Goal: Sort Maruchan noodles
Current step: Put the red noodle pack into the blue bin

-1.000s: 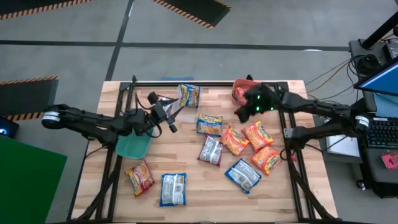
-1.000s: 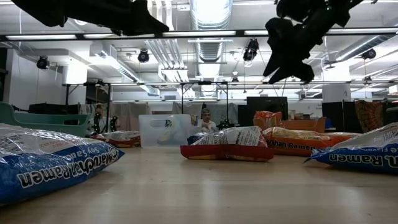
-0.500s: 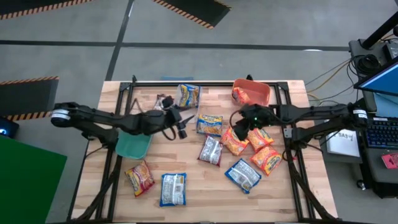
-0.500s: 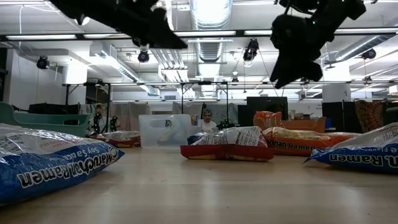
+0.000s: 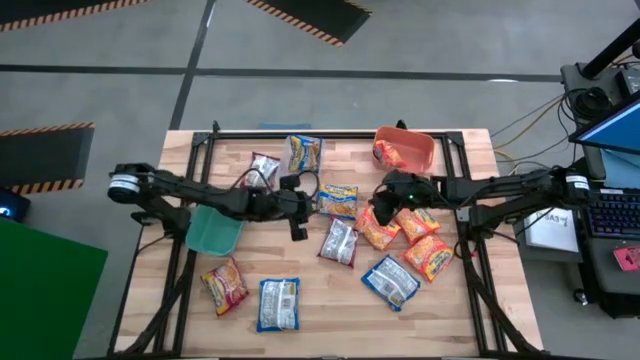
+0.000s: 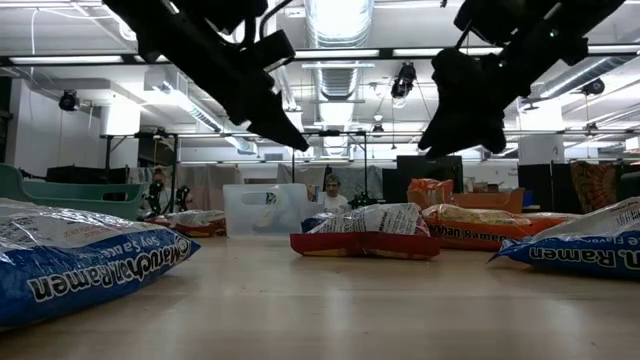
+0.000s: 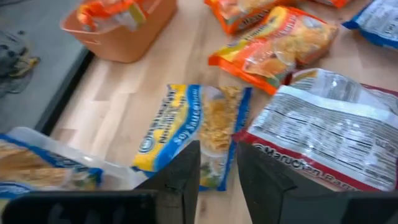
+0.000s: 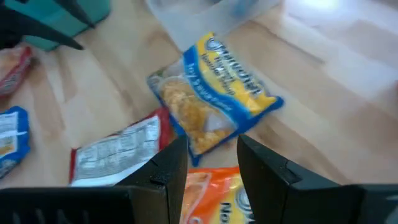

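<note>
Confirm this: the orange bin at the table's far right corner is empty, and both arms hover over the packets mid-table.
Not quite. In the high view the orange bin already holds an orange noodle packet; it is not empty. The rest stands: the left pincer and right pincer hover over the mid-table packets.

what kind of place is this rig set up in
Most likely a large open lab or workshop. The low view shows exposed ceiling ducts and strip lighting above distant work benches, the high view shows hazard-striped floor markings on bare concrete, and a computer station with a keyboard sits beside the wooden table.
</note>
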Tool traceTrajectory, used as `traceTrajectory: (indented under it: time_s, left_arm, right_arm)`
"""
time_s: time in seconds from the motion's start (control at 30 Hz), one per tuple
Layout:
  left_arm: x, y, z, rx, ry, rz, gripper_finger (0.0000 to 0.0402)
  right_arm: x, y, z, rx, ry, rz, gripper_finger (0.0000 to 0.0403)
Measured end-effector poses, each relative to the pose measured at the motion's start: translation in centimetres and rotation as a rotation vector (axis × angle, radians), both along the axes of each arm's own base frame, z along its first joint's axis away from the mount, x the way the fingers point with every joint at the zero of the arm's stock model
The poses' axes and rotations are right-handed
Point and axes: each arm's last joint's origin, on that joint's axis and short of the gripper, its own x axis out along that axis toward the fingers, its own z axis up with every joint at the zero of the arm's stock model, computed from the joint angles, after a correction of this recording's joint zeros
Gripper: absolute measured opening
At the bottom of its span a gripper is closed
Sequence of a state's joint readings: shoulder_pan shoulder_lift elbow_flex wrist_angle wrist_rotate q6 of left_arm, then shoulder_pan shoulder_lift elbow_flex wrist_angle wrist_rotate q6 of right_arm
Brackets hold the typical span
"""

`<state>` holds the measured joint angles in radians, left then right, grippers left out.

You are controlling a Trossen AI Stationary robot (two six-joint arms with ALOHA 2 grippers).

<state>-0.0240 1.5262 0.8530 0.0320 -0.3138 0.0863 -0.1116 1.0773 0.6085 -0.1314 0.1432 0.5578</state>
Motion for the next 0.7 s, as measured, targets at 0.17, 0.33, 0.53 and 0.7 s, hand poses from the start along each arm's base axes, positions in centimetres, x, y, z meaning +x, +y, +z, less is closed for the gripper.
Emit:
traceTrajectory:
  time_s: [0.17,0.33,0.53,0.7]
  left_arm:
    - [0.1,-1.0,-0.2,-0.079,0.011,-0.073,0.0078]
    - [-0.1,-2.2,-0.2,-0.153,0.022,-0.125,0.0078]
    - [-0.5,-3.5,-0.5,-0.2,0.045,-0.128,0.0088]
    - [-0.6,-4.4,-0.5,-0.242,0.043,-0.121,0.0115]
  right_arm:
    - [0.5,0.4,-1.6,0.027,0.067,0.145,0.0128]
    - [1.2,1.2,-2.7,-0.012,0.113,0.326,0.0128]
    - [2.5,2.3,-2.0,-0.119,0.101,0.456,0.0128]
    - [3.7,3.3,-0.7,-0.211,0.071,0.551,0.0128]
